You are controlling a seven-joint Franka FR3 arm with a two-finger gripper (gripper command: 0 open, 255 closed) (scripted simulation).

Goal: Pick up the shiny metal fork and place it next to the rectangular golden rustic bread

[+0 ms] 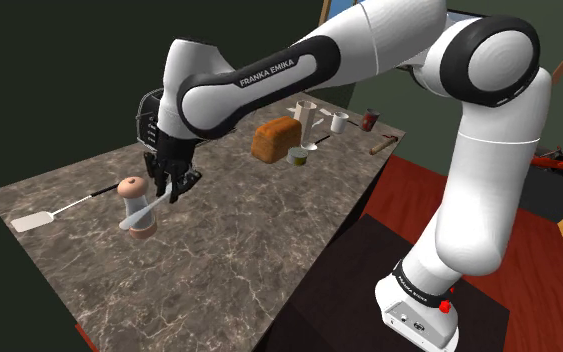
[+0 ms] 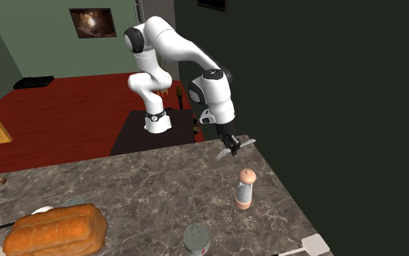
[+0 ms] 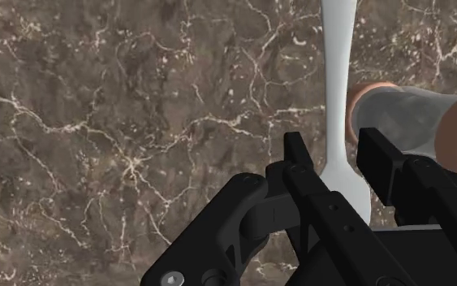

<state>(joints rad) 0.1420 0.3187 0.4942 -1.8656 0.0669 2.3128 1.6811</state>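
While it hangs over veined marble [image 3: 97, 122], the tool [image 3: 334, 148] clasps a slim pale fork [image 3: 336, 73]

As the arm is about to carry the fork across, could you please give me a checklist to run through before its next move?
1. The fork is clasped between the fingers: ok.
2. The fork is lifted off the counter: ok, by the second exterior view.
3. The fork is apart from the grinder: ok, though close.
4. Bare counter lies beside the bread: ok; a can stands at one side.
5. The grip is firm enough for the carry: cannot tell.
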